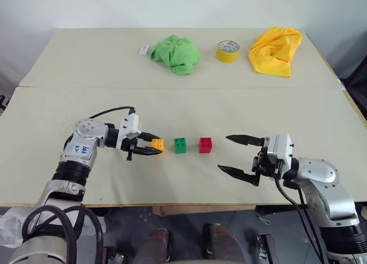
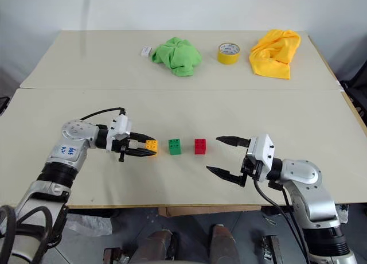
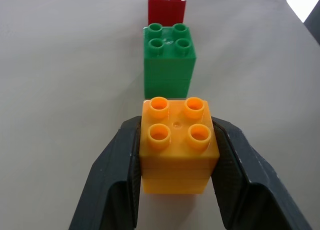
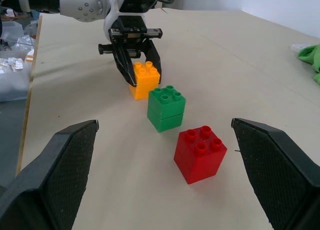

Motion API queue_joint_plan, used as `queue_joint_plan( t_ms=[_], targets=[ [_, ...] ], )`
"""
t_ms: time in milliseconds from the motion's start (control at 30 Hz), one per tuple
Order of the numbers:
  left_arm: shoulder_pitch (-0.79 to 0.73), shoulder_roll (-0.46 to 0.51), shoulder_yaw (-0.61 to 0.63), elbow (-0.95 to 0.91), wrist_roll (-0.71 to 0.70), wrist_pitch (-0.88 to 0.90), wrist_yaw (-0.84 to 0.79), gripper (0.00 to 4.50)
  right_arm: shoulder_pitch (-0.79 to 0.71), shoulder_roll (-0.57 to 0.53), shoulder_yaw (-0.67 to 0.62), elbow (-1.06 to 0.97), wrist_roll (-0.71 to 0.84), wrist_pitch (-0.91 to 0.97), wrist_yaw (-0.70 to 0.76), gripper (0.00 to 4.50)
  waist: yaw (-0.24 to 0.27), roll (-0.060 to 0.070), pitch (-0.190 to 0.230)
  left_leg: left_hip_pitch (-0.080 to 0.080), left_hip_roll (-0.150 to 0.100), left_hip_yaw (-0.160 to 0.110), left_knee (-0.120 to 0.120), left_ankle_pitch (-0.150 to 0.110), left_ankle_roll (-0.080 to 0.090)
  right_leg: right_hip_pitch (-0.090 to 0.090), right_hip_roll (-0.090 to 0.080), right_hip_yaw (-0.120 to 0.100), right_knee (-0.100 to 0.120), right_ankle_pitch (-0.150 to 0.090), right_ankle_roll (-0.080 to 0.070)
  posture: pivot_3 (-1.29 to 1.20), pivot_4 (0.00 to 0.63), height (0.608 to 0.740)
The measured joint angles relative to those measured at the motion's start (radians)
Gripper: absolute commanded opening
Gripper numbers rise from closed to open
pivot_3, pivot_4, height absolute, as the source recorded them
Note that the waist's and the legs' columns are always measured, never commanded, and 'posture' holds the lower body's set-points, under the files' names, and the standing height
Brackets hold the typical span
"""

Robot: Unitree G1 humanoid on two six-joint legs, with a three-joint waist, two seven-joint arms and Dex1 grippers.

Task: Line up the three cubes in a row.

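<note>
On the near table, three cubes stand almost in a row

Left claw [image 1: 153,148] grips the orange-yellow cube [image 1: 157,144] — green cube [image 1: 180,144] and red cube [image 1: 205,144] sit rightward; right claw [image 1: 236,155] gapes empty — only release seems left.

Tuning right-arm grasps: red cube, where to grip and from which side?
Grip the red cube across its two flat side faces, below the studs. Come in level from the open right end of the row: the green cube crowds its other side. The right claw already stands open there.
</note>
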Motion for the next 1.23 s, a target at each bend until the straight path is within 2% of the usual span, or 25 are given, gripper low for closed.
queue_joint_plan(
  t_ms=[167, 367, 433, 667, 700, 833, 1000, 1100, 1233],
  targets=[
    [-0.059, -0.036, 0.005, 0.141, 0.020, -0.090, -0.017, 1.51, 0.024, 0.000, -0.003, -0.030, -0.001, 0.000, -0.017, 4.50, 0.003, 0.000, 0.000, 0.000, 0.000, -0.002, 0.006, 0.000, 0.001, 0.004, 0.000, 0.000, 0.000, 0.001, 0.002, 0.00, 0.150, 0.740],
    [-0.091, -0.051, 0.011, 0.210, 0.033, -0.131, -0.060, 1.51, 0.061, -0.034, -0.019, 0.009, -0.008, -0.044, 0.022, 4.50, 0.012, 0.000, 0.000, 0.000, -0.001, -0.003, 0.007, -0.001, 0.001, 0.006, 0.000, -0.001, 0.000, 0.001, 0.003, 0.00, 0.150, 0.740],
    [-0.095, -0.051, 0.015, 0.219, 0.039, -0.138, -0.067, 2.24, 0.067, -0.047, -0.028, 0.047, -0.015, -0.051, 0.036, 4.50, 0.014, 0.000, 0.000, 0.000, -0.001, -0.003, 0.007, -0.001, 0.002, 0.006, 0.000, -0.001, -0.001, 0.002, 0.003, 0.00, 0.150, 0.740],
    [-0.095, -0.048, 0.038, 0.239, 0.051, -0.131, -0.071, 4.34, 0.052, -0.047, -0.027, 0.081, -0.015, -0.081, 0.039, 4.50, 0.013, 0.000, 0.000, 0.000, 0.000, -0.003, 0.007, -0.001, 0.001, 0.006, -0.001, -0.001, -0.001, 0.002, 0.003, 0.00, 0.150, 0.740],
    [-0.084, -0.041, 0.054, 0.210, 0.041, -0.117, -0.075, 4.49, 0.042, -0.047, -0.025, 0.082, -0.015, -0.083, 0.040, 4.50, 0.012, 0.000, 0.000, 0.000, 0.000, -0.003, 0.007, -0.001, 0.001, 0.006, -0.001, 0.000, -0.001, 0.002, 0.003, 0.00, 0.150, 0.740],
    [0.017, 0.060, 0.135, 0.002, -0.044, 0.002, -0.094, 4.49, 0.009, -0.048, -0.028, 0.100, -0.010, -0.089, 0.064, 4.50, -0.002, 0.000, 0.000, 0.000, 0.003, -0.004, 0.006, -0.001, 0.000, 0.006, -0.003, 0.002, -0.002, 0.002, 0.003, 0.00, 0.150, 0.740],
    [0.310, 0.229, 0.335, -0.340, -0.165, 0.156, -0.028, 4.49, -0.029, -0.106, -0.078, 0.214, -0.011, -0.109, 0.115, 4.50, -0.011, 0.002, 0.001, 0.001, 0.004, -0.004, 0.006, -0.002, -0.001, 0.007, -0.003, 0.008, -0.002, 0.001, 0.001, 0.00, 0.150, 0.740],
    [0.429, 0.241, 0.406, -0.451, -0.190, 0.200, 0.053, 4.49, -0.066, -0.141, -0.107, 0.253, -0.010, -0.114, 0.145, 4.50, 0.003, 0.002, 0.002, 0.003, 0.004, -0.006, 0.007, -0.002, -0.001, 0.010, -0.003, 0.007, -0.005, 0.001, 0.001, 0.00, 0.150, 0.740],
    [0.462, 0.241, 0.452, -0.528, -0.222, 0.240, 0.127, 4.49, -0.113, -0.147, -0.102, 0.282, -0.010, -0.127, 0.178, 4.50, 0.023, 0.002, 0.002, 0.005, 0.004, -0.007, 0.007, -0.002, -0.001, 0.012, -0.004, 0.006, -0.007, 0.001, 0.000, 0.00, 0.150, 0.740]
  ],
)
